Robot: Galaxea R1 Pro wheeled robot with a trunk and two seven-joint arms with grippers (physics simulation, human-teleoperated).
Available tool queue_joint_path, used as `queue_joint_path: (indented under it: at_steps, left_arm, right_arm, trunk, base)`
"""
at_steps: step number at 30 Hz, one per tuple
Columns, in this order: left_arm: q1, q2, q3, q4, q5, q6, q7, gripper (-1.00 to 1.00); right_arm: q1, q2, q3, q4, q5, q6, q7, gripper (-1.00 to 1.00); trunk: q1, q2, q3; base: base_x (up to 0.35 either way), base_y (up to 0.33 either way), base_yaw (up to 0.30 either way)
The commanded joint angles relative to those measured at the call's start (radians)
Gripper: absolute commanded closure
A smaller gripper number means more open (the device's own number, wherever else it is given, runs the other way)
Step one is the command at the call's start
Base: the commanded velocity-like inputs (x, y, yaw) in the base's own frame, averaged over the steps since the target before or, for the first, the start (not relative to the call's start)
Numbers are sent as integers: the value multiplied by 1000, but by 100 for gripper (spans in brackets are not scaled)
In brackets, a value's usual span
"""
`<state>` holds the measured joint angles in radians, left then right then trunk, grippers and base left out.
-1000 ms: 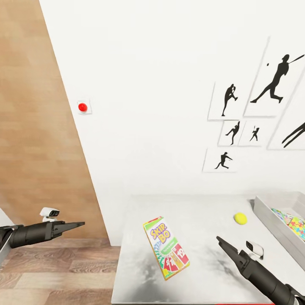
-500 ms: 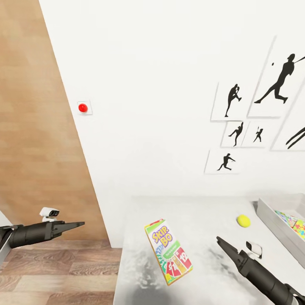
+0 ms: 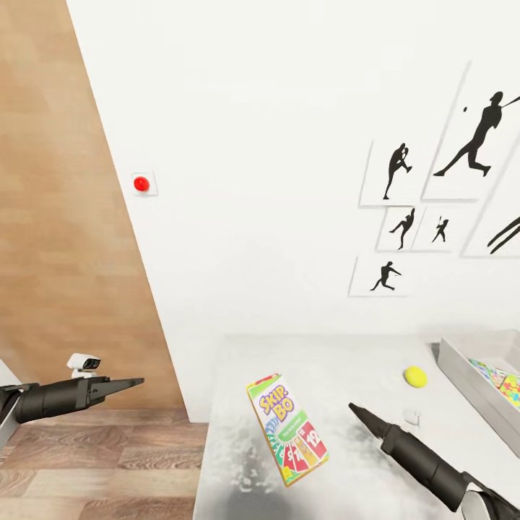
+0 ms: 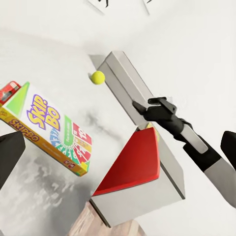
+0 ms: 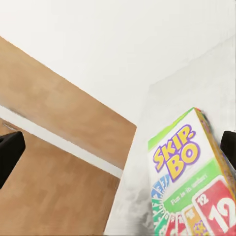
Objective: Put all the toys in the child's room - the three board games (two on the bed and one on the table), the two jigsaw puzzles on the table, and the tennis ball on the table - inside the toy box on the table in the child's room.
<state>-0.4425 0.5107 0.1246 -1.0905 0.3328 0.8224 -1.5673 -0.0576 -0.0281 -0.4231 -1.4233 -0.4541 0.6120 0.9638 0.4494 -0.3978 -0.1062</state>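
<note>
Head view: right hand (image 3: 354,409) open beside the SKIP-BO box (image 3: 287,427) on the surface (image 3: 347,368); left hand (image 3: 137,380) open, empty.

We see bare table (image 3: 347,361) around the SKIP-BO box (image 3: 287,427) at lower centre, with only the tennis ball (image 3: 414,376) and toy box (image 3: 462,379) at right.

- The surface (image 3: 347,361) is pale grey and smooth, with a faint mottled sheen.
- The SKIP-BO box (image 3: 287,429) looks like printed card, slightly glossy.
- The tennis ball (image 3: 414,376) is matt yellow-green.
- The floor (image 3: 101,462) is wood plank.
- The toy box (image 3: 469,386) is plain matt grey.
</note>
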Motion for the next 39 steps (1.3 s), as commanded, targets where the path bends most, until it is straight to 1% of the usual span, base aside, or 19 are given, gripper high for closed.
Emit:
queue_joint_path:
  at_steps: [1,2,5,8,10,13,17,18,19,20,21,23,24,27,29,31,34,39]
  left_arm:
    - [-1,0,0,0,0,11,-4,-100]
    - [-1,0,0,0,0,11,-4,-100]
    - [-1,0,0,0,0,11,-4,-100]
    - [-1,0,0,0,0,11,-4,-100]
    - [-1,0,2,0,0,11,-4,-100]
    - [0,0,6,0,-1,11,-4,-100]
    - [0,0,14,0,-1,11,-4,-100]
    - [0,0,16,1,-1,11,-4,-100]
    - [0,0,16,1,-1,11,-4,-100]
    - [0,0,18,1,-1,11,-4,-100]
    - [0,0,22,1,-1,11,-4,-100]
    - [-1,0,25,1,-1,11,-4,-100]
    - [0,0,28,1,-1,11,-4,-100]
    - [-1,0,30,1,-1,11,-4,-100]
    - [-1,0,31,1,-1,11,-4,-100]
    - [-1,0,33,1,-1,11,-4,-100]
    - [-1,1,34,1,-1,11,-4,-100]
    - [-1,2,35,1,-1,11,-4,-100]
  right_arm:
    - [-20,0,7,-1,-6,33,-82,-100]
    - [-20,0,7,-1,-6,33,-82,-100]
    - [-78,1,18,0,-7,93,-225,-100]
    - [-151,2,31,5,-9,168,-383,-100]
    - [-201,4,46,10,-9,212,-489,-100]
    - [-275,9,86,22,-10,262,-644,-100]
    - [-367,24,162,66,-12,295,-832,-100]
    - [-391,29,180,86,-13,299,-874,-100]
    - [-391,29,180,86,-13,299,-874,-100]
    - [-414,33,195,109,-13,301,-914,-100]
    - [-461,40,221,166,-14,306,-985,-100]
    - [-508,47,237,237,-15,308,-1043,-100]
    - [-554,51,248,317,-17,307,-1083,-100]
    - [-612,55,258,434,-18,295,-1117,-100]
    - [-638,58,264,492,-17,278,-1130,-100]
    - [-666,64,275,554,-14,237,-1143,-100]
    - [-679,68,288,585,-10,209,-1150,-100]
    - [-685,69,299,600,-7,195,-1154,-100]
  trunk:
    - [1,-2,-2]
    - [1,-2,-2]
    - [1,-2,-2]
    - [1,-2,-2]
    - [1,-2,-2]
    - [1,-2,-2]
    - [1,-2,-2]
    - [1,-2,-2]
    - [1,-2,-2]
    - [1,-2,-2]
    - [1,-2,-2]
    - [1,-2,-2]
    - [1,-2,-2]
    - [1,-2,-2]
    - [1,-2,-2]
    - [1,-2,-2]
    - [1,-2,-2]
    - [1,-2,-2]
  base:
    - [0,0,0]
    - [0,0,0]
    - [0,0,0]
    - [0,0,0]
    - [0,0,0]
    - [0,0,0]
    - [0,0,0]
    - [0,0,0]
    - [0,0,0]
    - [0,0,0]
    - [0,0,0]
    - [0,0,0]
    - [0,0,0]
    - [0,0,0]
    - [0,0,0]
    - [0,0,0]
    - [0,0,0]
    - [0,0,0]
